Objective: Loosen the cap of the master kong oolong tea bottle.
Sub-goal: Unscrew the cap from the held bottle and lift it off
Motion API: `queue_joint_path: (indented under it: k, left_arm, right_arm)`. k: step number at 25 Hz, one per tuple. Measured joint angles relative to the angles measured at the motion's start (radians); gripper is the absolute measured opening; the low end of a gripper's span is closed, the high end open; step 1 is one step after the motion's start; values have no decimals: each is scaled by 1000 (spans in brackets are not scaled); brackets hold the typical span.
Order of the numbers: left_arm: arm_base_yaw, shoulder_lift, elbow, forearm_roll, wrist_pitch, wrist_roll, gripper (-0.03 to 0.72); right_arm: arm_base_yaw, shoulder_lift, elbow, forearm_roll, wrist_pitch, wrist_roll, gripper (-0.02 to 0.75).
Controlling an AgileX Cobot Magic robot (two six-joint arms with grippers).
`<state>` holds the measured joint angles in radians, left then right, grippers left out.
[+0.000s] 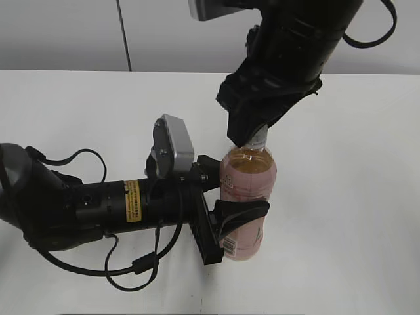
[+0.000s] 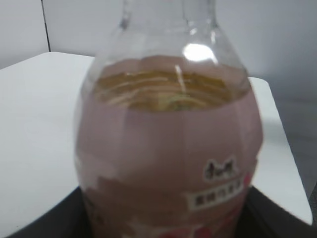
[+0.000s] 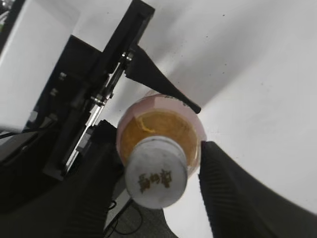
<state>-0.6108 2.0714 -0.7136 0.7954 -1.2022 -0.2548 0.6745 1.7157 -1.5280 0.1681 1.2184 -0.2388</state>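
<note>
The master kong oolong tea bottle [image 1: 247,176] stands upright on the white table, with amber tea and a pale pink label. It fills the left wrist view [image 2: 168,148]. My left gripper [image 1: 240,197] is shut on its labelled body from the left; its dark fingers show at the bottom corners of the left wrist view [image 2: 163,225]. The white cap [image 3: 156,171] has a dark mark on top, and only its lower edge shows in the exterior view [image 1: 261,136]. My right gripper [image 3: 159,184] hangs over the bottle top [image 1: 252,134], its two fingers straddling the cap, open, with a gap on the right side.
The white table [image 1: 354,210] extends around the bottle. The left arm with its cables [image 1: 98,207] lies across the table's left front. A grey wall runs behind the table's far edge.
</note>
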Motion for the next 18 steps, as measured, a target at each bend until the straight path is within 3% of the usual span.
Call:
queue_joint_path:
  k: [4, 7, 10, 18]
  left_arm:
    - [0, 0, 0, 0, 0, 0, 389]
    - [0, 0, 0, 0, 0, 0, 389]
    - [0, 0, 0, 0, 0, 0, 389]
    - [1, 0, 0, 7, -1, 1, 389]
  right_arm:
    - [0, 0, 1, 12, 1, 1, 393]
    - [0, 0, 1, 10, 1, 1, 275]
    - [0, 0, 1, 7, 1, 38, 272]
    - [-2, 0, 1, 39, 8, 359, 273]
